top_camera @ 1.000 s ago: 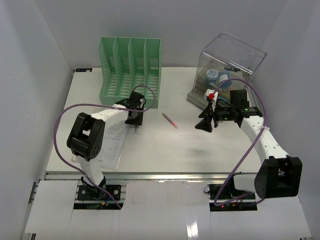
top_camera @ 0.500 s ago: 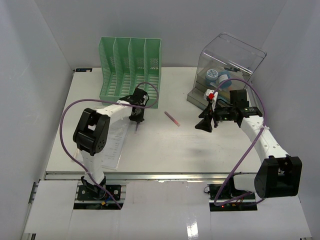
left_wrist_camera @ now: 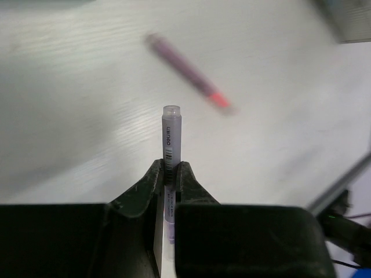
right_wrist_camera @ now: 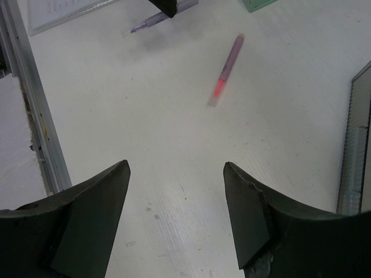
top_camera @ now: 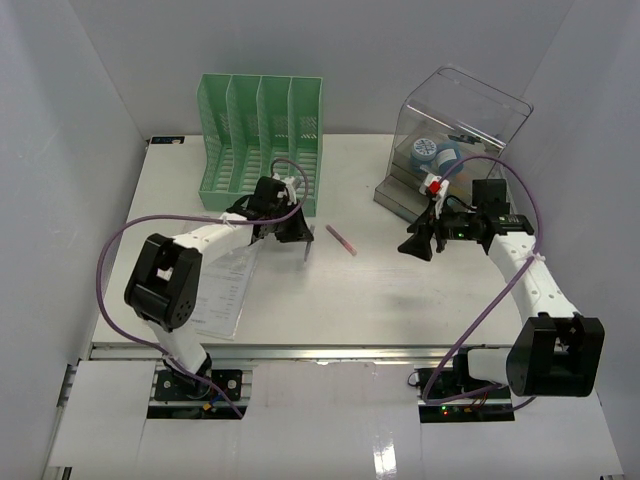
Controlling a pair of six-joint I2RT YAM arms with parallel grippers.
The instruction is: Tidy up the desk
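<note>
Left gripper pinches a pen; the marker lies diagonally on the desk just right of it, with the spread right gripper farther off.

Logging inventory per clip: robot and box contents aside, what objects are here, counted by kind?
Pens: 2, the held pen and the pink pen lying on the desk
Green file rack: 1
Clear box: 1
Printed sheet: 1
Total: 5

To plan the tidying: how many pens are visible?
2. A grey pen is held in the left gripper; a pink pen lies on the desk. Others may hide in the clear box.
</note>
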